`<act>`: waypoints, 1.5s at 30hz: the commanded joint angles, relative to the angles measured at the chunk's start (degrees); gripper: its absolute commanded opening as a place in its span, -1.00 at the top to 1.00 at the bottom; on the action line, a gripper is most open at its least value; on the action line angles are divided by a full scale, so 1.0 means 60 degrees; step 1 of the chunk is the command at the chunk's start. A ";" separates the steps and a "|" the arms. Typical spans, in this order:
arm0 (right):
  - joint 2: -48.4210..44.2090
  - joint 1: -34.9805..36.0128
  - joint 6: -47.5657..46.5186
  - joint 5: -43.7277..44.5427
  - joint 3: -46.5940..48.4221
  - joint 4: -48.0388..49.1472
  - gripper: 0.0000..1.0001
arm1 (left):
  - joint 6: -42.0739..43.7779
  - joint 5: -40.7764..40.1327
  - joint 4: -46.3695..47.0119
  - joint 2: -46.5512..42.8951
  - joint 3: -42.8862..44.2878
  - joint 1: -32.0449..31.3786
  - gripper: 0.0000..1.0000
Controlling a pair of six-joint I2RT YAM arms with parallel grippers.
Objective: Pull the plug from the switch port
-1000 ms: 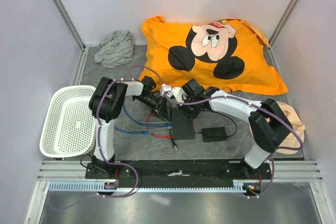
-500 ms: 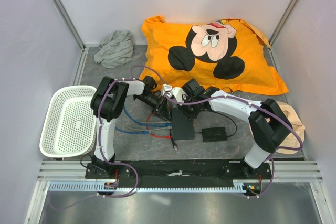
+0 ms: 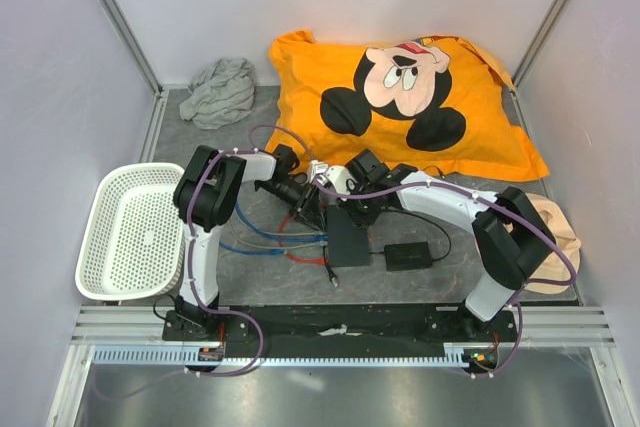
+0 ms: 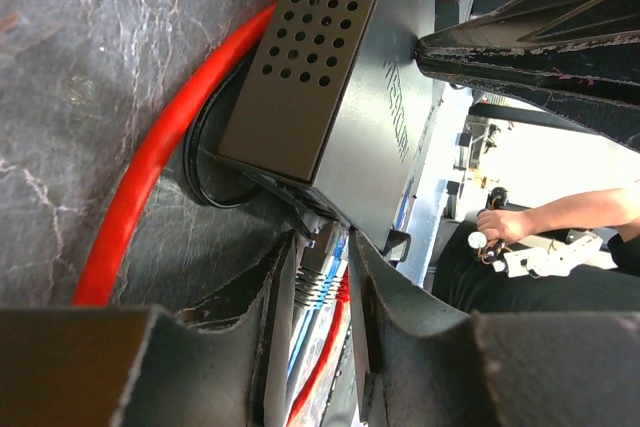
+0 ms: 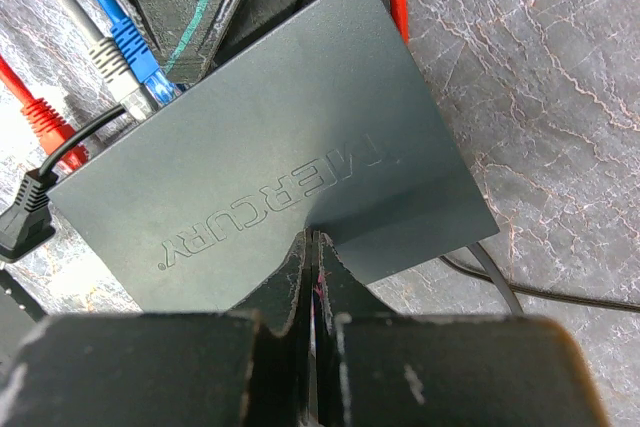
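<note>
The switch [image 3: 348, 237] is a flat black box lying between the arms; its lid reads MERCURY in the right wrist view [image 5: 270, 177]. Grey [image 5: 122, 82], blue [image 5: 142, 65] and red [image 5: 40, 119] plugs sit in its sockets. My left gripper [image 3: 312, 209] reaches in from the left, and in its wrist view the left gripper [image 4: 318, 247] is closing on the grey plug [image 4: 322, 269], which still meets the switch edge [image 4: 330, 97]. My right gripper [image 3: 345, 212] is shut and empty, and its tips [image 5: 315, 237] press down on the switch lid.
A black power brick [image 3: 408, 255] lies right of the switch. Red and blue cables [image 3: 285, 242] loop on the table to its left. A white basket [image 3: 135, 232] stands at the left. An orange pillow [image 3: 400, 97] and grey cloth [image 3: 220, 90] lie behind. A beige object [image 3: 558, 232] is at the right.
The left arm has stayed in place by the switch. The right arm stays on the lid. The switch has not visibly moved.
</note>
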 commanded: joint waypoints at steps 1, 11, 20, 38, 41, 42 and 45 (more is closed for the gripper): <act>0.0479 -0.0024 0.0029 0.0188 -0.0133 -0.0509 0.99 | 0.0300 0.0448 -0.0109 0.0122 0.0377 -0.0253 0.35; 0.0508 -0.0024 0.0029 0.0232 -0.0119 -0.0494 1.00 | 0.0505 0.0477 -0.0431 0.0283 0.0641 -0.0400 0.59; 0.0552 -0.0010 0.0044 0.0261 -0.0133 -0.0494 1.00 | 0.0695 0.0507 -0.0709 0.0430 0.0831 -0.0400 0.95; 0.0625 -0.0024 0.0015 0.0379 -0.0148 -0.0480 0.99 | 0.1969 0.0155 -0.2013 0.0708 0.1139 0.0025 0.97; 0.0640 -0.0010 0.0000 0.0379 -0.0162 -0.0494 0.99 | 0.2189 0.0082 -0.2217 0.0767 0.1124 0.0113 0.97; 0.0640 -0.0010 0.0014 0.0379 -0.0163 -0.0494 0.99 | 0.2248 0.0068 -0.2262 0.0781 0.1124 0.0186 0.97; 0.0669 -0.0010 0.0029 0.0364 -0.0148 -0.0480 1.00 | 0.2380 0.0038 -0.2350 0.0782 0.1037 0.0317 0.97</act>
